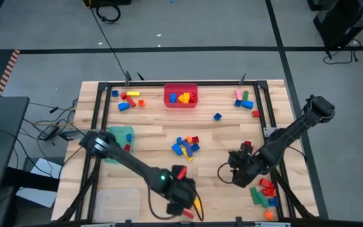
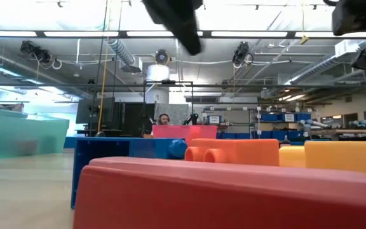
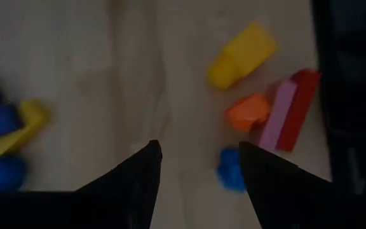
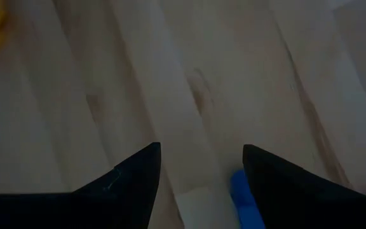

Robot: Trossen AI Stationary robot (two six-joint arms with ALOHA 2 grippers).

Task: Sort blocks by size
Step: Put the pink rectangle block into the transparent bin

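Observation:
Blocks lie in loose groups on the wooden table: a middle pile [image 1: 186, 145], a far-left group [image 1: 128, 101], a far-right group [image 1: 244, 101] and a near-right group [image 1: 265, 192]. My left gripper [image 1: 184, 203] hangs open over the near edge. In its wrist view its fingers [image 3: 199, 149] frame bare wood, with a yellow block [image 3: 241, 55], an orange block [image 3: 248, 112], a pink-and-red bar [image 3: 289, 111] and a small blue block [image 3: 232, 168] beside them. My right gripper [image 1: 234, 171] hangs open over bare wood [image 4: 201, 149], a blue block [image 4: 243, 200] next to one finger.
A red bin [image 1: 181, 104] with blocks stands at the far middle, a green bin [image 1: 120, 142] at the left and a clear bin [image 1: 115, 203] at the near left. Dark rails [image 1: 263, 107] frame the table. Big red [image 2: 234, 197] and orange [image 2: 234, 151] blocks fill the low view.

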